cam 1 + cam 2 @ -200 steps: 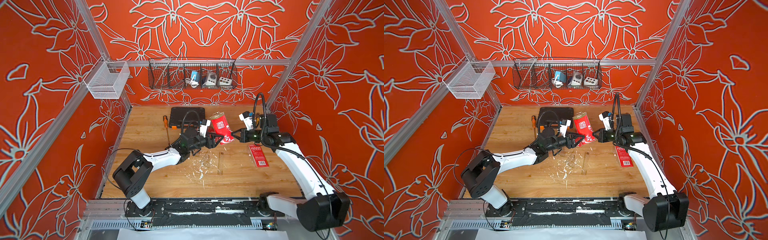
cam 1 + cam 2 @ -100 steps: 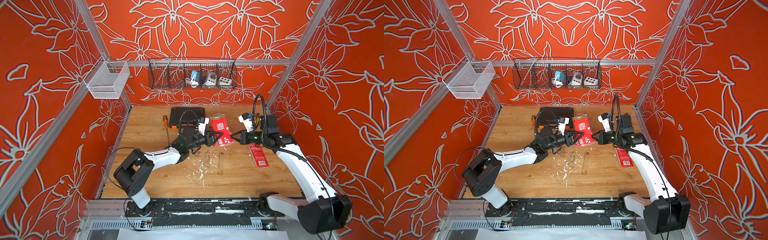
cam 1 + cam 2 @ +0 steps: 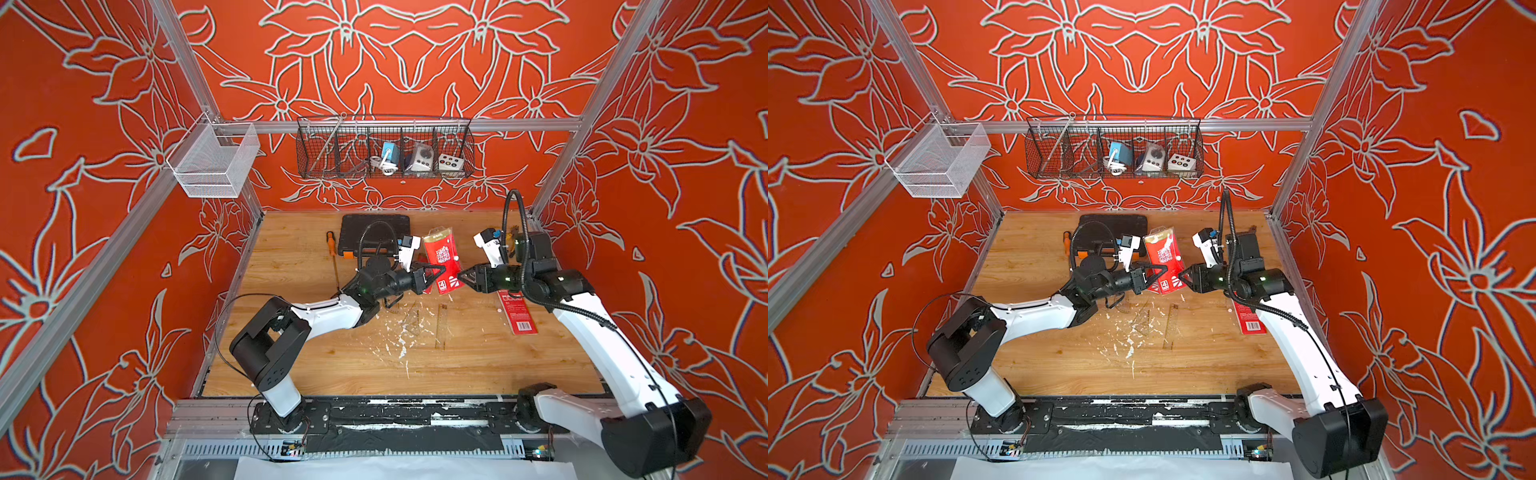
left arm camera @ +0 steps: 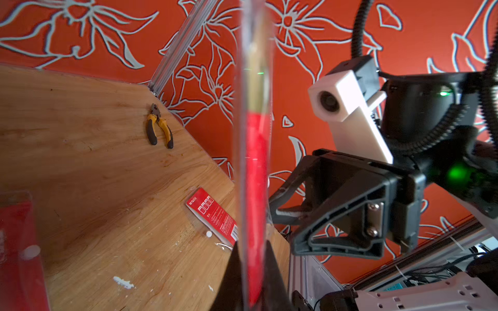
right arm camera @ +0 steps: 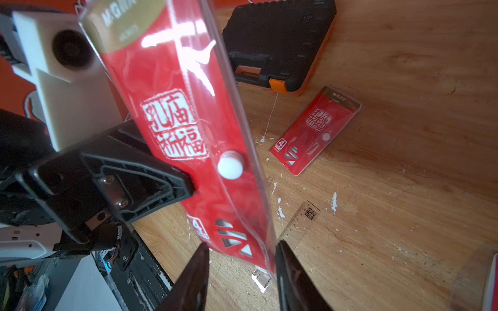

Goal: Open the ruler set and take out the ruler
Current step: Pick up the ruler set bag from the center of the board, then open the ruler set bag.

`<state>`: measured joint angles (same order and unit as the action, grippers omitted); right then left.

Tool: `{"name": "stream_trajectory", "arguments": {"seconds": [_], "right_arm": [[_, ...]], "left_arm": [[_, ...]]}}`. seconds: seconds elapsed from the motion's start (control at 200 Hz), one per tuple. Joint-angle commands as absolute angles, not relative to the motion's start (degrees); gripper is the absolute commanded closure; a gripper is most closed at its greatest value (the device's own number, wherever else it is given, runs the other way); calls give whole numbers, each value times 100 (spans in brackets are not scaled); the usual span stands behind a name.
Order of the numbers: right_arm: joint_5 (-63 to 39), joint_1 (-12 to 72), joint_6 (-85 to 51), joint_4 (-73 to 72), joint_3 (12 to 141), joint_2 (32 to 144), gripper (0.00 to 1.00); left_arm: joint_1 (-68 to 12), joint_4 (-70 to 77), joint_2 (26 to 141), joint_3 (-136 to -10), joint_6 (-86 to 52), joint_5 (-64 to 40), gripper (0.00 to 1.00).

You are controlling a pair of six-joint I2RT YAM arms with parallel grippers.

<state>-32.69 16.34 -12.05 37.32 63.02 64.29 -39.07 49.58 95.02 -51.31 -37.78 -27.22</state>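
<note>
TOP VIEWS: The left hand (image 3: pixel 434 276) pinches the ruler set (image 3: pixel 440 257) by its lower part and holds it clear of the table (image 3: pixel 291 266). This probably presents it to the right hand (image 3: pixel 463 277), just beside it, for opening. The ruler set stands nearly upright, long axis vertical and gold header up.

LEFT WRIST VIEW: The ruler set appears edge-on, running straight out from between the clamped fingers (image 4: pixel 227 285).

RIGHT WRIST VIEW: The right hand's jaws stand apart, gripping nothing. The ruler set's bottom corner sits between them, and its white snap button (image 5: pixel 230 168) faces this hand.
</note>
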Motion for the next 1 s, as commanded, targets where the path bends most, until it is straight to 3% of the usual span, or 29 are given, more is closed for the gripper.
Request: {"name": "stream_trajectory", "arguments": {"seconds": [0.0, 0.25, 0.68, 0.741, 0.846, 0.996], "right_arm": [[-2434, 1888, -1200, 3706, 6460, 6284, 54], [-1491, 2340, -1223, 3431, 6507, 6449, 52], [-777, 2671, -1084, 3120, 6803, 7145, 54], [-557, 2689, -1074, 3173, 6827, 7198, 61], [-199, 2698, -1082, 3183, 6772, 7177, 84], [-81, 2698, -1106, 3034, 6645, 7048, 100]], "left_arm": [[-3927, 4638, 9273, -5224, -3628, -2469, 100], [-3999, 4281, 9132, -5282, -3533, -2318, 100], [-4139, 4263, 9152, -5396, -3550, -2426, 100], [-4150, 4270, 9125, -5379, -3534, -2426, 100], [-4151, 4271, 9083, -5353, -3530, -2435, 100], [-4148, 4289, 9079, -5326, -3539, -2462, 100]]}}
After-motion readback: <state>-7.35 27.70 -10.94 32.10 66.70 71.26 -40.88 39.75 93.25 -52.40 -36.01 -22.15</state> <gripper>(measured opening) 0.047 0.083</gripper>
